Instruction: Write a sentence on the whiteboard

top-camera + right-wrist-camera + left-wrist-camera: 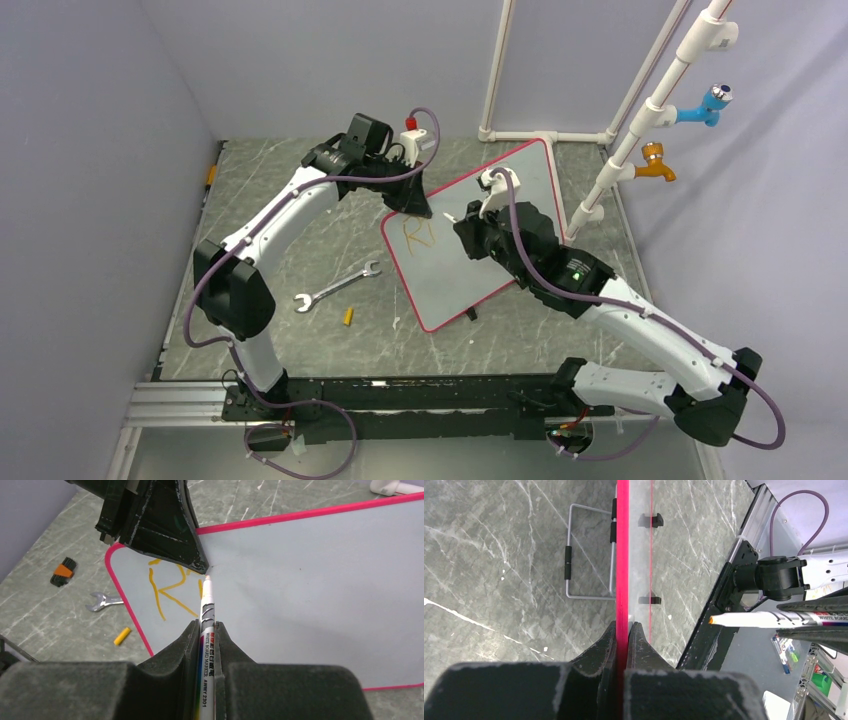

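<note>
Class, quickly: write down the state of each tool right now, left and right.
Left tool: closed, clamping the whiteboard by its pink rim.
Right tool: closed, holding the marker.

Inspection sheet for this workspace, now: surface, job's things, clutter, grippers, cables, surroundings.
Surface: grey marbled table with white veins.
Job's things: whiteboard, pink-rimmed, turned askew to the table's edges; orange writing on it, an R and one more stroke; marker, tip to the right of that stroke, clear of the board.
Clutter: wrench; small yellow piece; orange-and-black item near the left edge.
Grippers: left gripper shut on the whiteboard's rim; right gripper shut on the marker.
Cables: purple cable along each arm.
Surroundings: plain walls; white pipes carrying a blue tap and an orange tap.
</note>
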Robot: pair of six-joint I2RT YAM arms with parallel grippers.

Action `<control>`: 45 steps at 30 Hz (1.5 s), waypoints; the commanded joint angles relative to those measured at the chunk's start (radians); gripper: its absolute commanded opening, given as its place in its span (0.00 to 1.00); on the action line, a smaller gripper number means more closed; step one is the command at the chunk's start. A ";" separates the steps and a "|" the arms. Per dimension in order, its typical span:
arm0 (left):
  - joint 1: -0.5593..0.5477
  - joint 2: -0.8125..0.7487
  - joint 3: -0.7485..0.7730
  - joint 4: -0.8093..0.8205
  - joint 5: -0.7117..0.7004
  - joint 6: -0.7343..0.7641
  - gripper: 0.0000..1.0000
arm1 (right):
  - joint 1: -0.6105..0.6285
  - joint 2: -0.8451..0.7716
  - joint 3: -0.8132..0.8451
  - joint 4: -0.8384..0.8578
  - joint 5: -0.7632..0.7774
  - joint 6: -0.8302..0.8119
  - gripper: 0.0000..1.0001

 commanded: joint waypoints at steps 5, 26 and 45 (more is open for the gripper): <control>-0.023 0.024 0.064 -0.066 -0.249 0.128 0.00 | -0.018 -0.056 -0.057 0.026 0.031 -0.038 0.00; -0.015 -0.027 -0.016 0.003 -0.288 0.118 0.00 | -0.068 -0.055 -0.091 0.132 -0.094 -0.088 0.00; 0.011 -0.089 -0.092 0.069 -0.235 0.092 0.00 | -0.074 -0.004 -0.124 0.182 -0.075 -0.071 0.00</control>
